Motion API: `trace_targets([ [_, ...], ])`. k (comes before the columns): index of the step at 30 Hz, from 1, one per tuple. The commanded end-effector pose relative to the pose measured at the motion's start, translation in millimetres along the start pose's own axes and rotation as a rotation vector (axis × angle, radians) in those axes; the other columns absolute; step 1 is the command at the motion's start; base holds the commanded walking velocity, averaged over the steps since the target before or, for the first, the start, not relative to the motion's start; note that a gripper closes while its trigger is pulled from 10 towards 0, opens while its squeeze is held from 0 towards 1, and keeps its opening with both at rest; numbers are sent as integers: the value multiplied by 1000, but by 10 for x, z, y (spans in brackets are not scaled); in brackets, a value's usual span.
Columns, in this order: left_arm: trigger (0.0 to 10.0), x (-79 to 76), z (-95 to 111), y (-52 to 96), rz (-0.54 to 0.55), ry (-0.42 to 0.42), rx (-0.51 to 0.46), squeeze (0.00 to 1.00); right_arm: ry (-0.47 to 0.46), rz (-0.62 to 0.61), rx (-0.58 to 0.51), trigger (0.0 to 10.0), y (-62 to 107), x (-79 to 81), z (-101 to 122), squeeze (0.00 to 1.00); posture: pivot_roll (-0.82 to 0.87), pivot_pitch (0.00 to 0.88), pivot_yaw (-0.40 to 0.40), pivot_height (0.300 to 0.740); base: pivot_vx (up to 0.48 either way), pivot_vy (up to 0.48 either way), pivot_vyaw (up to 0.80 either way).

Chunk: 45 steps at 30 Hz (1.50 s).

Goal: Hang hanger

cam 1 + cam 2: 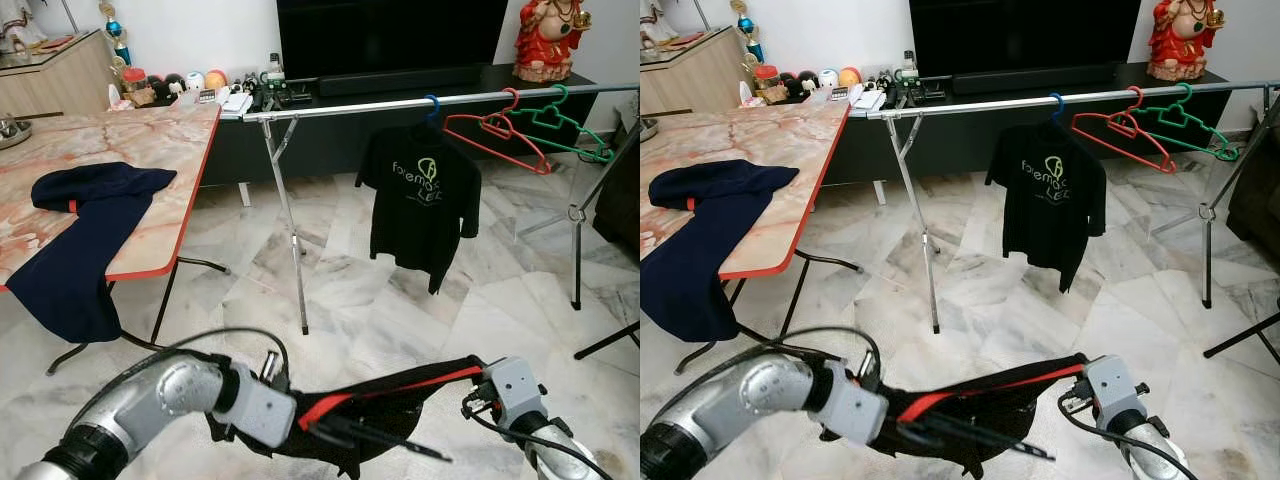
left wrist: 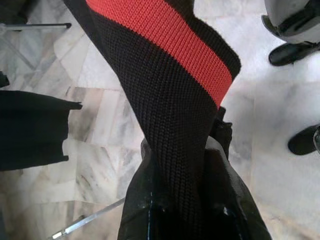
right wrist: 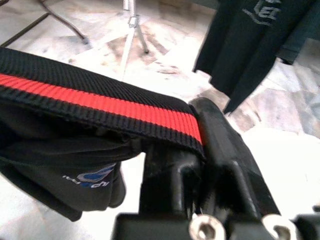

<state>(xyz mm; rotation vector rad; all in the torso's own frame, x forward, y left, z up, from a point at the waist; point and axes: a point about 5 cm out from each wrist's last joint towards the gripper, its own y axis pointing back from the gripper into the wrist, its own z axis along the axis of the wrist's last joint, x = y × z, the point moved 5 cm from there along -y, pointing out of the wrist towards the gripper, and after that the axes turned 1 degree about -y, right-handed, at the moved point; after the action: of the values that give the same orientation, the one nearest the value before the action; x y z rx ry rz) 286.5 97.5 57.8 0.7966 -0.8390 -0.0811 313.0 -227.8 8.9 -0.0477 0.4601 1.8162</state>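
Pale green print on hung black T-shirt (image 1: 421, 195), blurred logo on held garment (image 3: 85, 182); both unreadable.

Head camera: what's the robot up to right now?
Both grippers hold a black garment with a red stripe stretched between them, low over the marble floor: left gripper on one end, right gripper on the other, fingers shut on the fabric. Ahead, the clothes rail carries a black T-shirt and empty red and green hangers.
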Motion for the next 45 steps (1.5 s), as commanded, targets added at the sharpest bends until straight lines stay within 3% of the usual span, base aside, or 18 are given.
trace_targets([
  [1,10000,-120,-137,36,-48,-3,54,0,2,-44,41,0,80,-188,-82,0,-21,58,49,740,0,0,0],
  [2,10000,-124,-93,2,-42,7,32,0,-6,-9,42,1451,74,-127,-89,0,-20,58,50,740,0,0,0],
  [3,10000,-126,-79,-8,-40,10,26,0,-8,3,42,1451,72,-106,-89,0,-20,58,50,740,0,0,0],
  [4,10000,-127,-69,-17,-39,11,23,0,-11,20,41,9216,69,-75,-89,0,-21,57,50,740,0,0,0],
  [5,10000,-132,-60,-28,-40,12,21,0,-10,42,38,10000,64,-36,-85,973,-21,57,50,740,0,0,0],
  [6,10000,-138,-56,-34,-42,12,20,0,-14,62,37,10000,58,4,-83,1000,-22,56,52,740,0,0,0],
  [13,10000,-140,-78,-82,-24,23,25,0,-57,399,116,10000,139,494,-217,1000,-31,51,54,740,0,0,0],
  [25,10000,-187,-24,-163,-29,33,1,0,-147,634,173,10000,357,616,-252,1000,-42,10,58,740,0,0,0],
  [27,10000,-229,-22,-174,-43,28,2,0,-162,641,177,10000,392,559,-247,1000,-42,0,63,740,0,0,0],
  [30,10000,-339,-25,-187,-76,33,2,0,-188,586,155,10000,421,268,-163,1000,-50,0,67,740,0,0,0],
  [31,10000,-339,-25,-187,-76,33,2,0,-188,586,155,10000,421,268,-163,1000,-50,0,67,740,0,0,0],
  [33,10000,-390,-69,-185,-97,48,21,0,-185,515,101,10000,414,-67,30,1000,-48,1,68,740,0,0,0],
  [34,10000,-390,-69,-185,-97,48,21,0,-185,515,101,10000,414,-67,30,1000,-48,1,68,740,0,0,0],
  [35,10000,-391,-86,-208,-79,83,25,0,-179,468,40,10000,402,-246,198,1000,-49,1,67,740,0,0,0],
  [41,10000,-188,-37,-289,110,388,-76,0,-259,423,-240,10000,364,-455,857,1000,-62,14,74,740,0,0,0],
  [42,10000,-14,-20,-304,205,518,-135,0,-255,387,-345,10000,343,-517,1105,0,-60,26,74,740,0,0,0],
  [43,10000,-14,-20,-304,205,518,-135,0,-255,387,-345,10000,343,-517,1105,0,-60,26,74,740,0,0,0],
  [45,10000,165,-43,-342,301,658,-172,0,-312,290,-498,10000,303,-641,1448,0,-58,31,73,740,0,0,0],
])
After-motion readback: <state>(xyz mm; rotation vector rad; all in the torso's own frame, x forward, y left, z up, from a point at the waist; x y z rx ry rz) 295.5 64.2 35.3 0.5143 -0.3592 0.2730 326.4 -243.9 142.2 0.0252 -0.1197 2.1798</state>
